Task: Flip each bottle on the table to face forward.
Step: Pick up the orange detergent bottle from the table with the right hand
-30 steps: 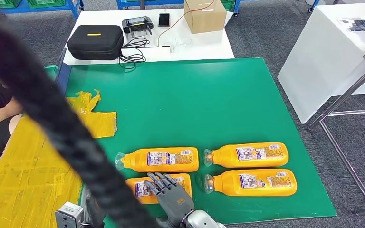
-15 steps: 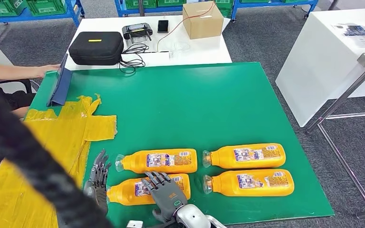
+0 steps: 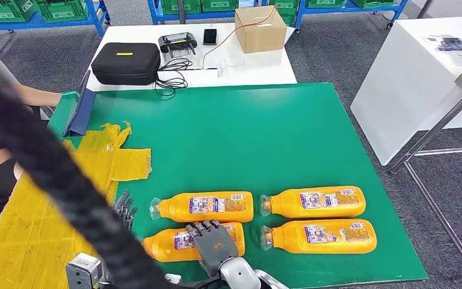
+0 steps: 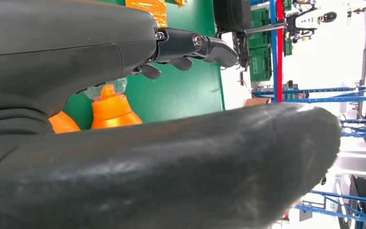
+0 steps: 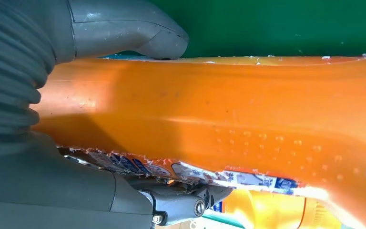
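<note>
Four orange bottles lie on their sides on the green mat (image 3: pixel 234 138), caps to the left. They are the far-left (image 3: pixel 207 206), far-right (image 3: pixel 316 201), near-right (image 3: pixel 322 235) and near-left bottle (image 3: pixel 168 245). My right hand (image 3: pixel 215 244) lies over the near-left bottle. In the right wrist view its thumb (image 5: pixel 133 33) and fingers (image 5: pixel 186 205) clasp the orange body (image 5: pixel 228 119) from both sides. My left hand (image 3: pixel 123 208) hovers with fingers apart just left of the bottle caps, holding nothing. In the left wrist view its fingers (image 4: pixel 190 43) stretch over the mat above two bottle necks (image 4: pixel 109 107).
A thick black cable (image 3: pixel 54 162) crosses the left of the head view. Crumpled yellow sheet (image 3: pixel 30 223) covers the mat's left side, with a person's arm (image 3: pixel 36 93) beyond. A black case (image 3: pixel 126 62) and a cardboard box (image 3: pixel 260 23) sit on the far white table. Another white table (image 3: pixel 433 72) stands at the right.
The camera has shifted a little and the black cable has swung across the left. My left hand has come up beside the bottle caps. My right hand stays on the near-left bottle.
</note>
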Tool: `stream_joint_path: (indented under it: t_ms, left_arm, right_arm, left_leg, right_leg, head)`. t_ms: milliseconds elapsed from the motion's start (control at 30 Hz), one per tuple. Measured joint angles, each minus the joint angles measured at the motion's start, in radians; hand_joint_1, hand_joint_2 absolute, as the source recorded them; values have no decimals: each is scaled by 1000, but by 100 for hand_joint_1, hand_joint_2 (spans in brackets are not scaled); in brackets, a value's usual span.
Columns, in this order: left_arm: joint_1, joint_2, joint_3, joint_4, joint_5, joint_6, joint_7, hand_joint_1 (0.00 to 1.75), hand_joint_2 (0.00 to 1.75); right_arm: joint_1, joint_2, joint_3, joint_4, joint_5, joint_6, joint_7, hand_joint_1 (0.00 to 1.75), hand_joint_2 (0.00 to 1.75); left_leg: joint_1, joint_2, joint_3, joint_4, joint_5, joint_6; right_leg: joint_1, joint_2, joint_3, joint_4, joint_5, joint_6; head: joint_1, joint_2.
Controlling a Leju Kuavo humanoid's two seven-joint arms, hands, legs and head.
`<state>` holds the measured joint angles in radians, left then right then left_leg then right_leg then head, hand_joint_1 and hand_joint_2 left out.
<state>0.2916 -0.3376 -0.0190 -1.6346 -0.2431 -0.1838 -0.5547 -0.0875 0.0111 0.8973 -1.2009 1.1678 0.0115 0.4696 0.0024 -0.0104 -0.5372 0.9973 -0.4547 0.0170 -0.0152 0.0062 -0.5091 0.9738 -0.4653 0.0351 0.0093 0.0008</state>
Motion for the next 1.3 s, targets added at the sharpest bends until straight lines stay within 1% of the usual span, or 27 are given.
stream_joint_path:
  t_ms: [233, 633, 767, 833, 867, 900, 967, 1000, 1033, 1100, 1167, 1233, 1300]
  left_arm:
    - [0, 0, 5, -1, 10, -4, 2, 0, 0]
    - [-1, 0, 5, -9, 10, -4, 2, 0, 0]
    - [-1, 0, 6, -10, 14, -2, 2, 0, 0]
    - [-1, 0, 6, -11, 41, 26, 10, 0, 0]
    - [-1, 0, 7, -14, 79, 64, 16, 0, 0]
    - [-1, 0, 8, -20, 137, 124, 18, 0, 0]
    - [0, 0, 17, -44, 302, 298, 0, 0, 87]
    - [3, 0, 28, -59, 387, 388, -19, 0, 131]
    - [9, 0, 42, -74, 456, 461, -42, 0, 175]
    - [25, 0, 70, -98, 542, 540, -86, 0, 175]
    - [42, 0, 89, -115, 583, 561, -112, 0, 175]
    - [55, 0, 98, -126, 613, 542, -120, 0, 175]
    - [69, 0, 101, -128, 631, 498, -116, 0, 175]
  right_arm:
    - [-8, 0, 10, 3, 8, 24, 12, 134, 175]
    - [-13, 0, 22, 4, 8, 31, 16, 134, 175]
    - [-14, 0, 22, 5, 8, 33, 18, 173, 175]
    - [-13, 0, 23, 5, 8, 35, 29, 175, 175]
    - [-13, 0, 25, 5, 4, 34, 42, 175, 175]
    - [-12, 0, 26, 3, -7, 22, 58, 175, 175]
    - [0, -1, 24, -3, -83, -57, 65, 175, 175]
    - [11, -2, 16, -11, -157, -128, 40, 175, 175]
    - [24, -5, 2, -24, -252, -208, -9, 175, 175]
    - [59, -12, -29, -63, -454, -356, -145, 175, 175]
    - [108, -16, -53, -120, -608, -450, -284, 175, 175]
    - [154, -17, -75, -180, -703, -499, -413, 175, 175]
    - [191, -16, -100, -238, -742, -521, -517, 175, 175]
  left_leg:
    - [0, 0, 10, 0, -8, 1]
    - [0, 1, 18, 0, -16, 1]
    - [0, 1, 20, 0, -18, 1]
    - [0, 1, 22, 0, -19, 1]
    - [0, 1, 22, 0, -19, 1]
    - [0, 1, 22, 0, -19, 1]
    - [0, 0, 23, 0, -20, 1]
    - [0, 1, 23, 0, -20, 1]
    - [1, 2, 25, 0, -21, 0]
    - [2, 7, 28, 0, -26, -1]
    - [2, 11, 29, 0, -28, -2]
    - [1, 10, 25, 1, -27, 0]
    - [1, 8, 19, 1, -24, 1]
  right_leg:
    - [0, 0, 12, -3, -6, 2]
    - [0, 0, 19, -4, -12, 2]
    - [0, 0, 21, -4, -14, 1]
    - [0, 0, 23, -4, -15, 1]
    - [0, 0, 24, -4, -15, 2]
    - [0, 0, 24, -4, -16, 2]
    - [0, 0, 24, -4, -16, 2]
    - [0, 0, 25, -4, -16, 2]
    - [1, 1, 26, -5, -16, 2]
    - [2, 6, 29, -5, -17, 0]
    - [2, 10, 30, -6, -18, -1]
    - [2, 9, 26, -5, -18, -1]
    - [2, 8, 22, -5, -17, 0]
  head:
    - [0, 0]
    - [0, 0]
    - [0, 0]
    - [0, 0]
    - [0, 0]
    - [0, 0]
    - [0, 0]
    - [0, 0]
    - [0, 0]
    - [1, 0]
    - [1, 0]
    - [0, 0]
    - [1, 0]
